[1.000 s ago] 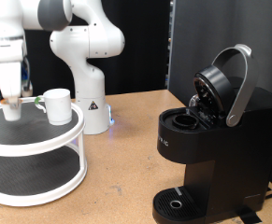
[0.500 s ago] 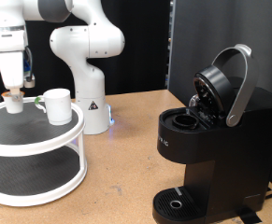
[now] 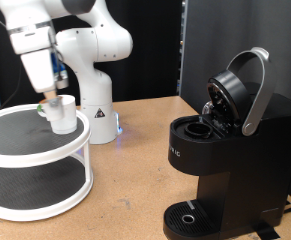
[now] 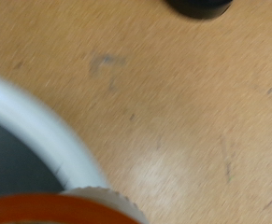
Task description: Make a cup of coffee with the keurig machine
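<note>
White gripper (image 3: 51, 97) is hanging over the top tier of the round two-tier stand (image 3: 35, 150), at the exterior view's left, right against the cup (image 3: 63, 116). A sec ago it was sitting further toward that view's left, low over the tier w/ the coffee pod at its tips; half a sec ago it was already rising. Now it's swinging across toward the view's right and tilting, so the tips are crossing in front of the mug's rim.

Pincer's looking clamped on the coffee pod (image 3: 49, 101): a small pale thing is showing at the fingertips, up off the tier. Wrist view is backing that up, w/ the pod's orange-marked lid (image 4: 79, 210) filling the bottom edge close to the lens, the stand's white rim (image 4: 51, 140) curving past, and the wooden table (image 4: 173, 112) blurring beyond. Fingers themselves aren't showing in that view, so I'm going by the pod being airborne.

Cup is staying put on the top tier, upright, empty as far as I can tell, well apart from the keurig machine (image 3: 220, 150). That's standing at the exterior view's right w/ its hinged top and grey handle thrown open, pod chamber showing dark; nothing on its drip base.

What that's meaning for the job, IMO: pod pickup is looking done and the carry is underway; mug isn't under the spout yet, lid isn't shut.
</note>
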Controlling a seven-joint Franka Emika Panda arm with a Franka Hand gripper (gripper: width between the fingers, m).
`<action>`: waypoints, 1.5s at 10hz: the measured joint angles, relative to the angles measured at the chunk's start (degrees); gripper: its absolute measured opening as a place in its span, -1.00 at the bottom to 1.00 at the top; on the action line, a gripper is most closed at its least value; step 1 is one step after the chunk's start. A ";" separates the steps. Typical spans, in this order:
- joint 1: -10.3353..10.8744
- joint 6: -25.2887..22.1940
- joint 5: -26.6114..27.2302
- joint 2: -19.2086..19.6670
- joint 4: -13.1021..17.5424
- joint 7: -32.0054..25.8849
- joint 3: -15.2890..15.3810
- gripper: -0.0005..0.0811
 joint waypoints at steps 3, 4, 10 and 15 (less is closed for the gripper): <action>1.33 0.40 2.09 0.05 0.54 3.71 1.90 0.01; 1.77 1.28 3.75 0.03 0.18 2.88 1.28 0.01; 12.32 0.61 16.49 2.61 4.85 1.77 0.44 0.01; 13.80 -7.23 16.64 5.26 8.53 0.59 0.74 0.01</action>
